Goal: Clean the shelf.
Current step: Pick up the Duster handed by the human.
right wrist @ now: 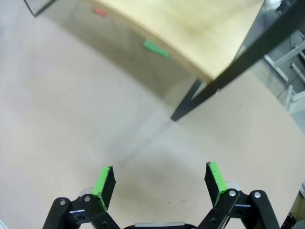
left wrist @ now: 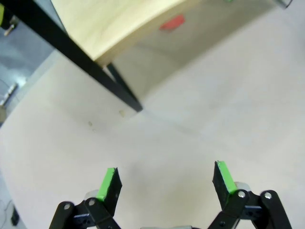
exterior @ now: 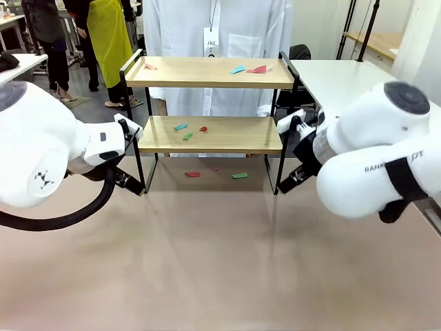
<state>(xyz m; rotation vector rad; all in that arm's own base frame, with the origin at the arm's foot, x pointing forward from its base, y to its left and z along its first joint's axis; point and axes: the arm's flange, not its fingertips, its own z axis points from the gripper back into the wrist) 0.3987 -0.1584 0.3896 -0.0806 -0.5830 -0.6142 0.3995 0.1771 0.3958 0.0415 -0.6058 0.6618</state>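
The shelf (exterior: 234, 135) stands at the table's far middle, two light wooden boards in a black frame. Paper scraps lie on its top board (exterior: 258, 69), on its lower board (exterior: 180, 127) and on the table beneath it (exterior: 192, 174). My left gripper (left wrist: 164, 179) is open and holds nothing, low over the table just short of the shelf's left front leg (left wrist: 95, 71). A red scrap (left wrist: 172, 22) lies beyond it, under the lower board. My right gripper (right wrist: 160, 181) is also open and holds nothing, near the right front leg (right wrist: 224, 78), with a green scrap (right wrist: 155, 48) ahead of it.
A person in a white coat (exterior: 213, 27) stands right behind the shelf. A second white table (exterior: 337, 76) adjoins at the back right. The beige tabletop (exterior: 220, 262) between me and the shelf is bare.
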